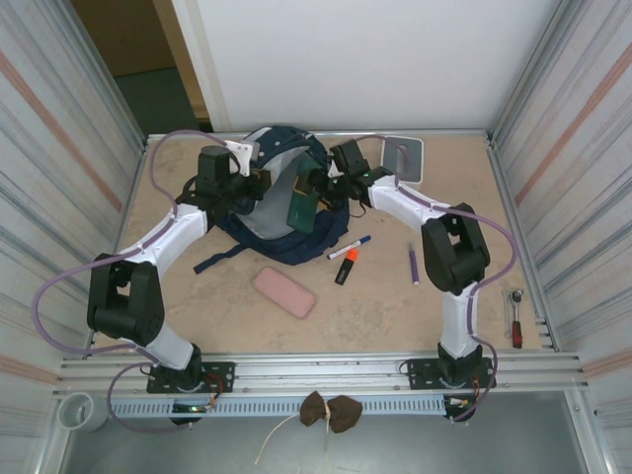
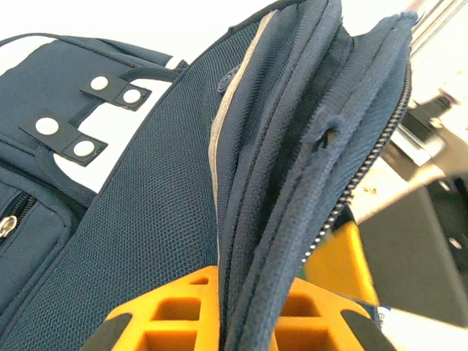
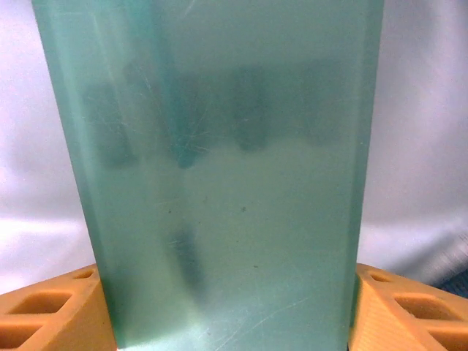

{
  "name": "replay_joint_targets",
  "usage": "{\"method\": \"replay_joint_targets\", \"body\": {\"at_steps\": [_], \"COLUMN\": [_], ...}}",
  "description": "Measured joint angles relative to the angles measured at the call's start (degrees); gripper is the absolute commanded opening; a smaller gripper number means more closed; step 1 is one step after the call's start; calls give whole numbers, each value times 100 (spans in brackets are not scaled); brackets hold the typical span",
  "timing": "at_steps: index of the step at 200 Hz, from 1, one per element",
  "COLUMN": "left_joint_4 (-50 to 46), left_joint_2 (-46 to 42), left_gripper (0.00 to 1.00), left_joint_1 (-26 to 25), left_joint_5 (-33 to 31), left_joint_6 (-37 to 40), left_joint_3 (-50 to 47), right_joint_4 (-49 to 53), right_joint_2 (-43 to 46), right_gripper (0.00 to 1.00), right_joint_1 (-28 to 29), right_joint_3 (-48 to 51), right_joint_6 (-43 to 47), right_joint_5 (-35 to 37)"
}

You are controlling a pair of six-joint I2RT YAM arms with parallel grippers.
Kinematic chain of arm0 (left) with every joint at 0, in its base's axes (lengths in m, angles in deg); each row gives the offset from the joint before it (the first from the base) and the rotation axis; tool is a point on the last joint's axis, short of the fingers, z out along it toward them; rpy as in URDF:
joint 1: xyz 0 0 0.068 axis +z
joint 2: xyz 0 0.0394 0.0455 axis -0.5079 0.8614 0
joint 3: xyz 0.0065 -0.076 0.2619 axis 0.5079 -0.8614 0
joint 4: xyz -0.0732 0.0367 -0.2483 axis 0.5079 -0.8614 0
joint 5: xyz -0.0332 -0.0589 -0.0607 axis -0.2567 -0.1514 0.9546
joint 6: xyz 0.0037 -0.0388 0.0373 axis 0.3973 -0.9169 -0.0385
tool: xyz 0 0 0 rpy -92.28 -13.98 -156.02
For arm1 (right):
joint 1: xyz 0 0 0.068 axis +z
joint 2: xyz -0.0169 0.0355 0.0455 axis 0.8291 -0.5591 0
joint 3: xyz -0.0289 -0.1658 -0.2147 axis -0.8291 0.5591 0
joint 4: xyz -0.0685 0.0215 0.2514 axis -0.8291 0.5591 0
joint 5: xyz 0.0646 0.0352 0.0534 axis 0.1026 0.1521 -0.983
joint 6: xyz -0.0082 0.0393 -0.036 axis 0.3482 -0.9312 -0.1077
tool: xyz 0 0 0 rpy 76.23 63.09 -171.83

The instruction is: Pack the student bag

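Table (image 1: 395,326) from above: pale, speckled board top with metal rails round it. A large navy-blue fabric student bag (image 1: 281,148) with pale grey lining sits slumped at the far middle, and one dark strap trails out toward the near side. The left gripper (image 1: 259,186) is pinching the bag's left rim. The right gripper (image 1: 314,188) comes in from the other side, clamped on a flat translucent green plastic case (image 1: 301,210) that's upright at the bag's mouth.

Loose stuff lies on the table nearer the arms:
- a soft-looking pink rounded pouch (image 1: 284,291)
- a slim blue-and-white pen (image 1: 351,247)
- a stubby orange-and-black highlighter (image 1: 345,268), just beside the pen
- a thin purple pen (image 1: 413,265), off to the right
- a metal ratchet with a red handle (image 1: 514,318), by the right rail

A small white-grey box (image 1: 402,156) stands behind the bag on the right.

From the left wrist, the left gripper (image 2: 245,322) has its ribbed orange plastic fingers (image 2: 175,311) squeezed shut on a thick fold of the student bag (image 2: 146,219). The fabric is a fine navy mesh weave with piped seams, a thin grey stripe and a zipper track along the edge. There are dark tabs with white round snaps on the upper left.

From the right wrist, the right gripper (image 3: 227,325) grips the green case (image 3: 227,183) between its orange honeycomb fingers (image 3: 44,322). The case is smooth, frosted and lightly scratched. Dark blurry shapes show through it, but I can't tell what they are. Pale grey cloth is behind it.
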Motion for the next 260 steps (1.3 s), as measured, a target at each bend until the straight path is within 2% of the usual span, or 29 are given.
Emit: {"method": "replay_joint_targets", "body": {"at_steps": [28,55,78,148,176,192,214,233,260], "left_joint_4": [17,31,4,2,2,9,39,39,39], "left_joint_2": [0,0,0,-9,-9,-9,-20,-31,-31], "left_gripper": [0,0,0,0,0,0,0,0,0], "left_joint_1": [2,2,2,2,0,0,0,0,0], "left_joint_5": [39,66,96,127,140,138,118,94,92], "left_joint_6": [-24,-46,-44,-44,-44,-61,-87,-129,-168], "left_joint_3": [0,0,0,0,0,0,0,0,0], "right_joint_4": [-92,-79,-98,-184,-240,-363,-411,-516,-354], "right_joint_2": [-667,-999,-1010,-1069,-1593,-1928,-1904,-1410,-251], "right_gripper": [78,85,86,64,60,60,66,72,78], "right_joint_1": [79,146,177,210,258,304,350,363,387], "right_joint_3": [-756,-990,-935,-822,-1419,-1862,-1845,-1123,74], "right_joint_6": [-337,-382,-337,-192,-188,-153,116,481,1137], "right_joint_5": [168,223,223,424,391,234,155,225,503]}}
